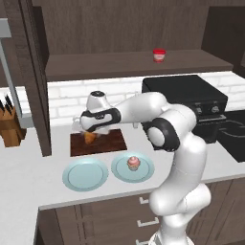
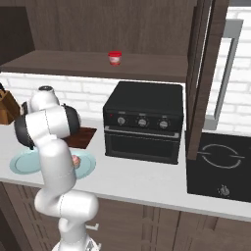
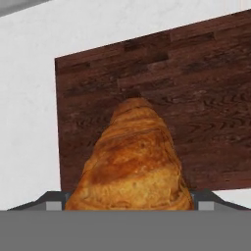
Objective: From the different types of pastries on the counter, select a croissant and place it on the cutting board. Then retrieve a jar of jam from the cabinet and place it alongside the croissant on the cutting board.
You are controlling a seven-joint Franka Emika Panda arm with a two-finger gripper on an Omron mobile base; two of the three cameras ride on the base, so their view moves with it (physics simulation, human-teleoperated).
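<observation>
Holding the small golden-brown crescent croissant (image 1: 89, 138), the two-finger gripper (image 1: 89, 135) hangs just over the flat dark brown wooden cutting board (image 1: 112, 141) in the left base view, the pastry dangling directly beneath the hand and close to the board's surface. Nearer the robot than the hand sit two round light blue plates; the one to the hand's right carries the pink-frosted cupcake (image 1: 133, 163). The small squat red jar of jam (image 1: 159, 55) stands far above and beyond the hand on the shelf of the dark wood cabinet (image 1: 129, 64).

From the right base view, the jar (image 2: 114, 58) is on the same shelf, untouched; its white band carries no lettering I can read.

Through the hand view, the croissant (image 3: 133, 162) sits clamped between the fingers, the board (image 3: 206, 98) spread beneath it.

By my judgement, the pastry is selected and brought over; releasing it, then fetching the jar, remains.
</observation>
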